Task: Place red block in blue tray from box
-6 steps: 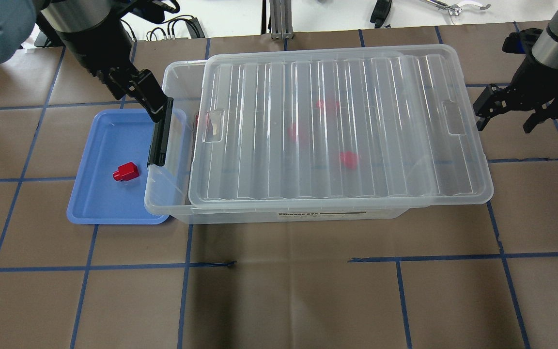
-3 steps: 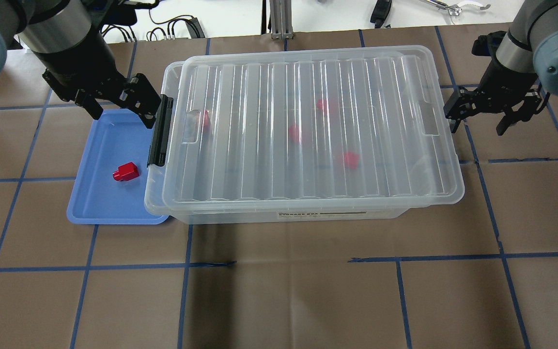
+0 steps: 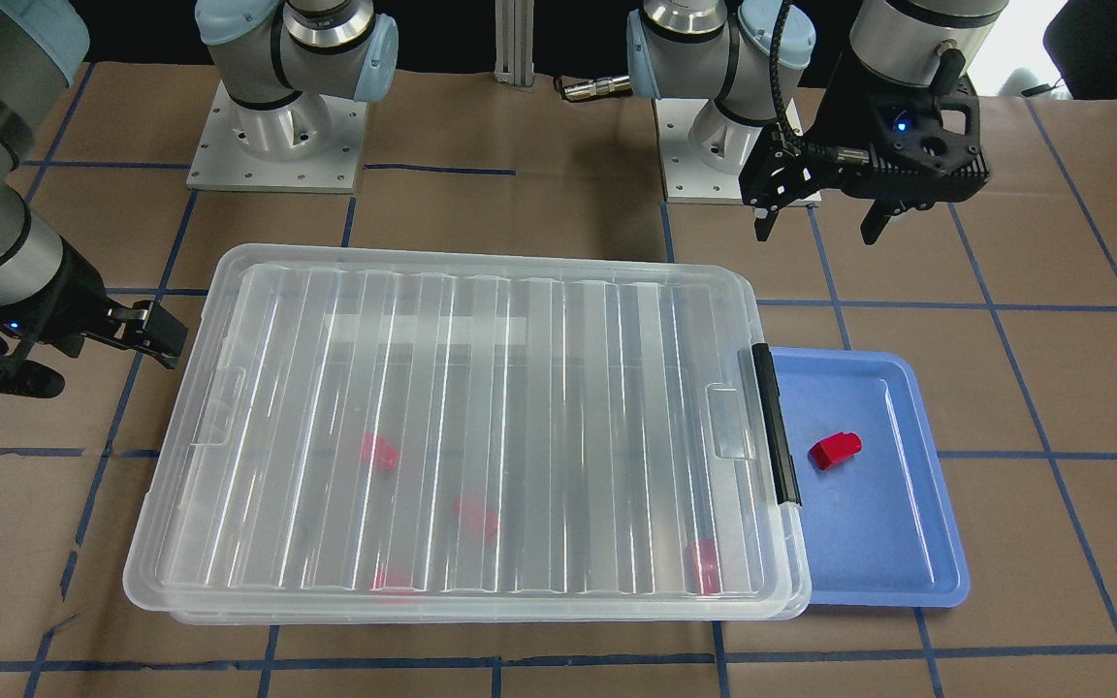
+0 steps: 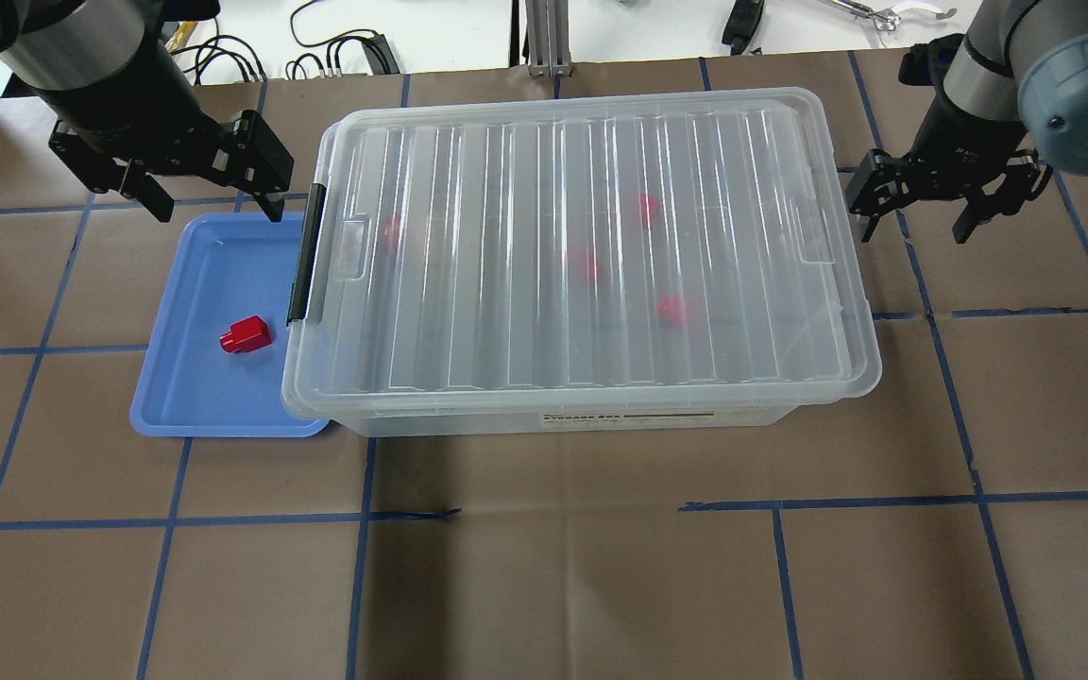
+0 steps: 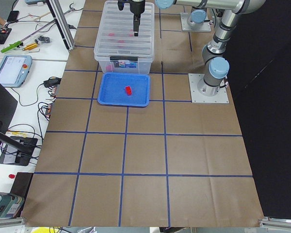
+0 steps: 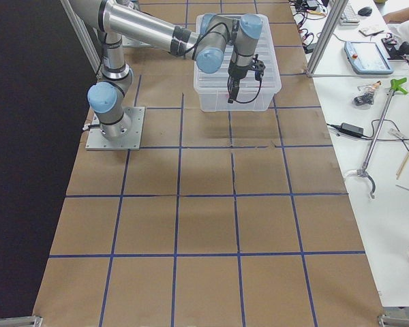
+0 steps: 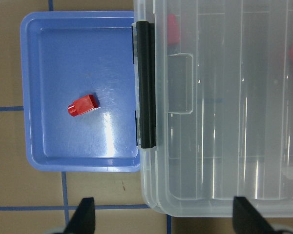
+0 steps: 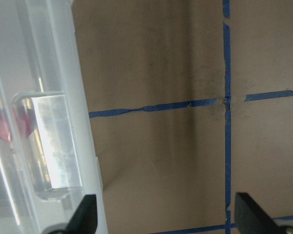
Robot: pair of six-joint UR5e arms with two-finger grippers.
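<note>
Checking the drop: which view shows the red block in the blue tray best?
Left wrist view: the red block lies large, unobstructed in the blue tray. Overhead and front-facing views show it smaller, exterior left a speck, the others nothing.

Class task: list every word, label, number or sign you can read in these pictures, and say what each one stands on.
"STORAGE BOX": on the label on the long side wall of the box, in the overhead view; the lid's rim clips the tops of the letters.
Finer print beneath it on the same label: too small to read.
No other text can be read in any view.
</note>
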